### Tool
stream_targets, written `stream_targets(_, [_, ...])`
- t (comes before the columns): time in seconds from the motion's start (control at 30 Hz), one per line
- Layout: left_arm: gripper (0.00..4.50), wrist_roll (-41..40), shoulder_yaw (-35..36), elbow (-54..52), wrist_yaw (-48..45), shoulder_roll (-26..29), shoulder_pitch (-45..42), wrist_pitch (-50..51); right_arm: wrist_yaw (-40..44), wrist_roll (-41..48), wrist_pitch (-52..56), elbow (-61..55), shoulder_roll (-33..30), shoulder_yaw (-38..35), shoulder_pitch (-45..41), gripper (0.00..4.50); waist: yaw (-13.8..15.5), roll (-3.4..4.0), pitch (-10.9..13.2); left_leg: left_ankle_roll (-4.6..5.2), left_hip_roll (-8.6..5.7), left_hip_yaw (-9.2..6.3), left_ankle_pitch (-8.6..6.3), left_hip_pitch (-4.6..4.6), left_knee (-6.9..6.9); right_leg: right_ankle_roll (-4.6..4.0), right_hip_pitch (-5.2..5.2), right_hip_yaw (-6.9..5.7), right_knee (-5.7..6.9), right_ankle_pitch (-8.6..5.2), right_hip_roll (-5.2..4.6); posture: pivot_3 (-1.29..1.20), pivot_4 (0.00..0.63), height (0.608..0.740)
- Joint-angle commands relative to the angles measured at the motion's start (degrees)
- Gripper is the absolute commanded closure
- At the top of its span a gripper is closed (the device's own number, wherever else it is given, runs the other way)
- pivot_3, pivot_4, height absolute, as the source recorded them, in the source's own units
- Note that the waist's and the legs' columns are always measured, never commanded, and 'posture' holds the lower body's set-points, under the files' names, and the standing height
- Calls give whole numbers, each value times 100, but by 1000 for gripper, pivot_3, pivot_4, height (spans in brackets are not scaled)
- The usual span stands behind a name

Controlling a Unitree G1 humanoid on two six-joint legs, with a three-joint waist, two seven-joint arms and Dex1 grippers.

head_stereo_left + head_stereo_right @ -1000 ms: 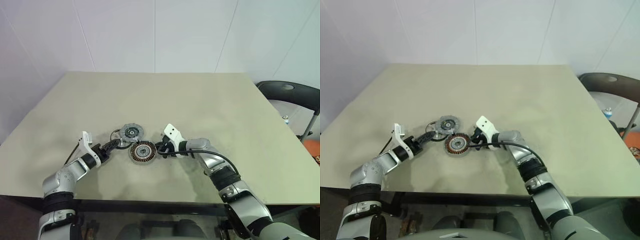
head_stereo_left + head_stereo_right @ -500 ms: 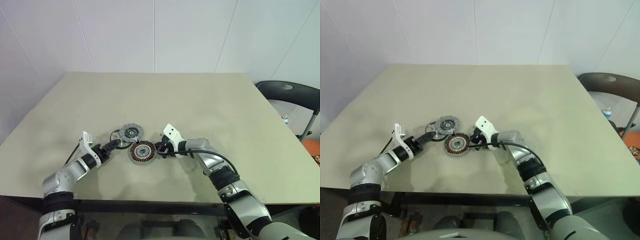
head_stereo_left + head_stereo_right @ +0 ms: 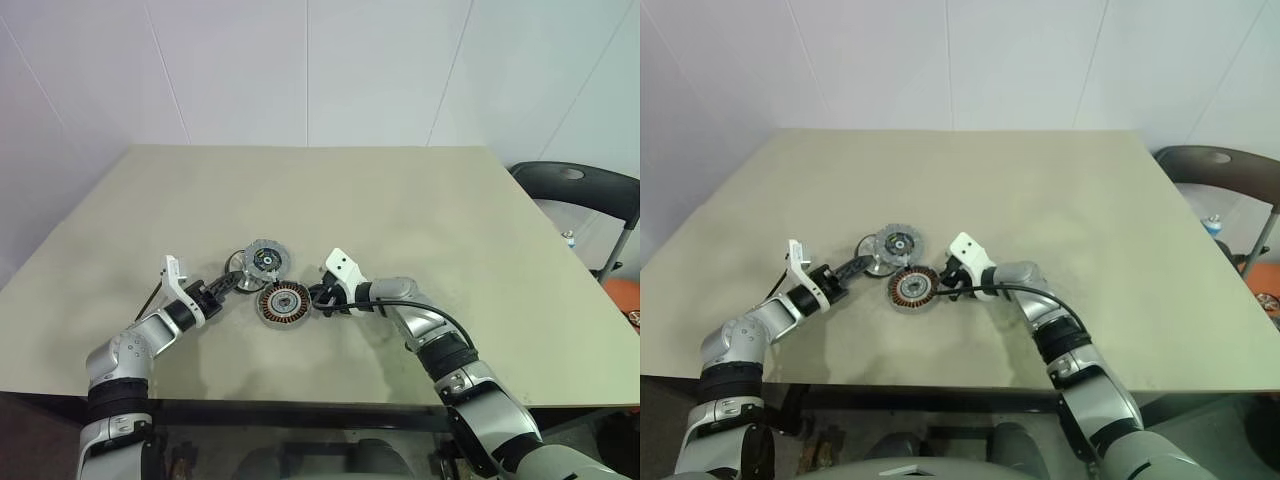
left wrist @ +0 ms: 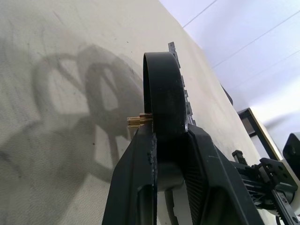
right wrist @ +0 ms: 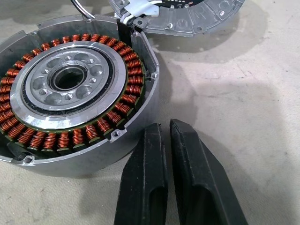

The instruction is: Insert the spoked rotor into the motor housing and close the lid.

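The motor housing [image 3: 286, 302], with copper windings around a silver hub, lies on the table, also close up in the right wrist view [image 5: 70, 84]. The grey lid [image 3: 266, 258] lies just behind it, joined to it by white wires. My left gripper [image 3: 231, 285] is shut on the rim of the spoked rotor [image 4: 161, 84], which is held roughly flat just left of the lid, its spoked shadow on the table. My right gripper [image 5: 161, 136] is shut and empty, its tips low beside the housing's right wall.
The beige table [image 3: 400, 220] has wide bare room behind and to the right of the parts. A black chair [image 3: 575, 185] stands off the table's right side. The front edge runs close under both arms.
My left gripper's fingers have closed on the rotor's rim, and the rotor is now lifted and flatter beside the lid. The right arm and the housing have not moved.
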Motion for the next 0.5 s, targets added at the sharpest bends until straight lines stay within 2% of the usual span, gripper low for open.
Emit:
stream_targets(0.03, [4009, 60, 118, 44, 196, 89, -41, -32, -32, -20, -59, 55, 49, -28, -130, 4173, -1, 0, 0, 0, 0, 0, 0, 0, 0, 0, 0, 0, 0, 0, 0, 0, 0, 740])
stream_targets(0.5, [4009, -85, 406, -50, 208, 784, -180, 4, -17, -101, -163, 215, 1, -5, -221, 4173, 0, 0, 1, -1, 2, -1, 1, -1, -1, 0, -4, 1, 0, 0, 4, 0, 0, 740])
